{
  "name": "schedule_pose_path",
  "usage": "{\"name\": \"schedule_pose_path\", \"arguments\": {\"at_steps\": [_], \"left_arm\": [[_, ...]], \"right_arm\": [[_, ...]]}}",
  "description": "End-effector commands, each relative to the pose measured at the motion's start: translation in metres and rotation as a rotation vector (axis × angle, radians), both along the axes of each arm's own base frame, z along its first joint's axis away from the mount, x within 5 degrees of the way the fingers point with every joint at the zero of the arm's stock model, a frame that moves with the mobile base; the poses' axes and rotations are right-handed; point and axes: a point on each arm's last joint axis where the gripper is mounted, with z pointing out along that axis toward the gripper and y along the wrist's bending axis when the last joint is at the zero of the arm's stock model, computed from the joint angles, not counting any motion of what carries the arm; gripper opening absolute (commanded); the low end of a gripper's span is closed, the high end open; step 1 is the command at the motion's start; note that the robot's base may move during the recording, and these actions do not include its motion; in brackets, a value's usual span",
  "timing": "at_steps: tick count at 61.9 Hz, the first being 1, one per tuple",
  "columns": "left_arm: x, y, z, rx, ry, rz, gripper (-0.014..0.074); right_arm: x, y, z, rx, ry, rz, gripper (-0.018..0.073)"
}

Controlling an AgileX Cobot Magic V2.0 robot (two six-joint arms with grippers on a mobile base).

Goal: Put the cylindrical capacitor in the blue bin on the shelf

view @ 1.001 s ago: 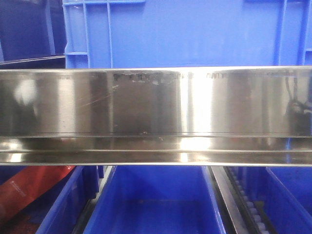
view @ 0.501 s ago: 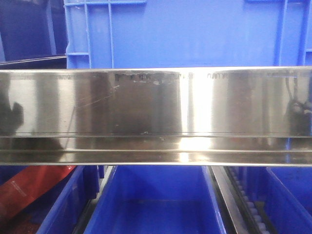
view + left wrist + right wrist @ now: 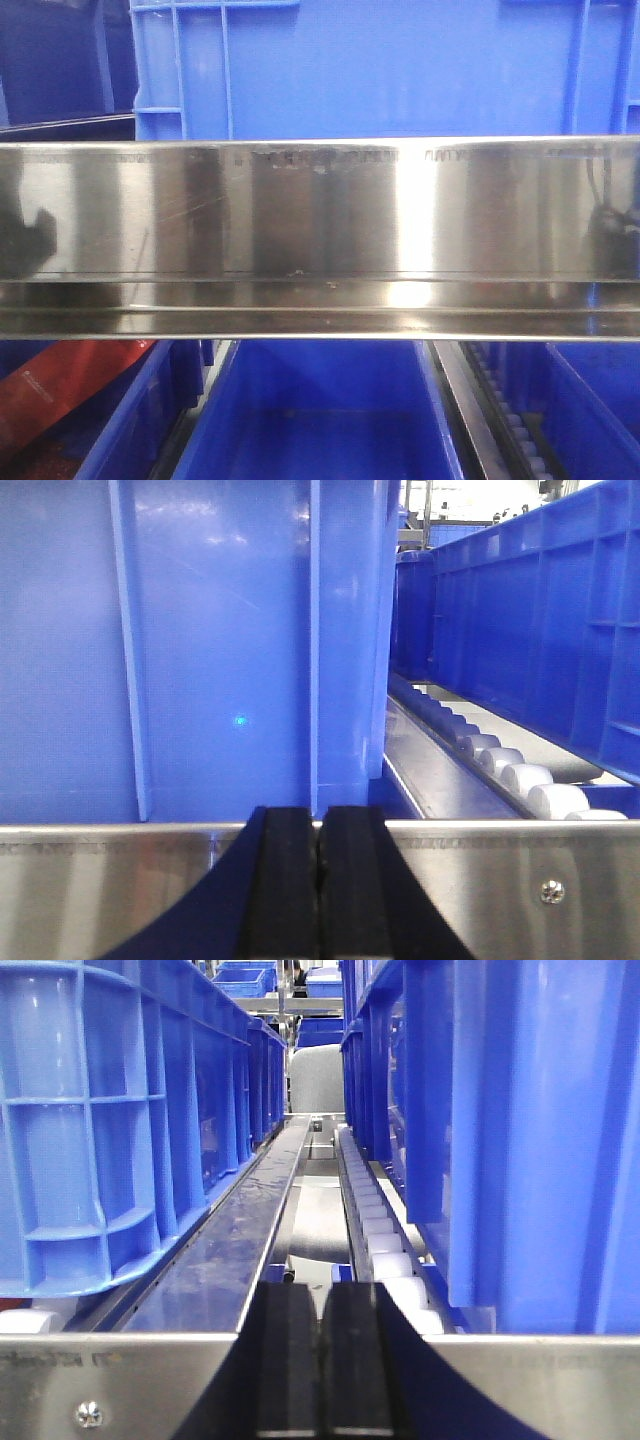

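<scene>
The polished steel shelf rail [image 3: 320, 225] runs across the front view, with a large blue bin [image 3: 380, 65] standing on the shelf above it and open blue bins [image 3: 320, 410] below. In the left wrist view my left gripper [image 3: 318, 825] is shut with nothing between its black fingers, right in front of the rail [image 3: 520, 880] and a blue bin wall [image 3: 200, 650]. In the right wrist view my right gripper [image 3: 321, 1300] is shut and empty, facing the gap between two blue bins [image 3: 90, 1130]. The cylindrical capacitor shows in no view.
A red object [image 3: 60, 385] lies in the lower left bin. White conveyor rollers [image 3: 500, 765] line the shelf tracks beside the bins; they also show in the right wrist view [image 3: 375, 1230]. A steel divider strip [image 3: 240, 1230] runs between the bins.
Only reflections on the steel rail have shifted: a dark shape at the far left of the rail has moved slightly. The bins have not moved.
</scene>
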Motion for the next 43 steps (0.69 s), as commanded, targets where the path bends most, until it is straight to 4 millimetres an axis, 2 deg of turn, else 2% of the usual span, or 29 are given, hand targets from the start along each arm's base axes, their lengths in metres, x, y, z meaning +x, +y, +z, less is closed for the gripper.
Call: {"name": "schedule_pose_path", "arguments": {"at_steps": [1, 43], "left_arm": [[-0.0006, -0.0001, 0.0015, -0.014, -0.014, -0.005, -0.0111], [-0.0006, -0.0001, 0.0015, -0.014, -0.014, -0.005, -0.0111]], "right_arm": [[-0.0002, -0.0003, 0.0011, 0.003, -0.019, -0.005, -0.0166], [-0.0002, -0.0003, 0.0011, 0.003, -0.019, -0.005, -0.0166]]}}
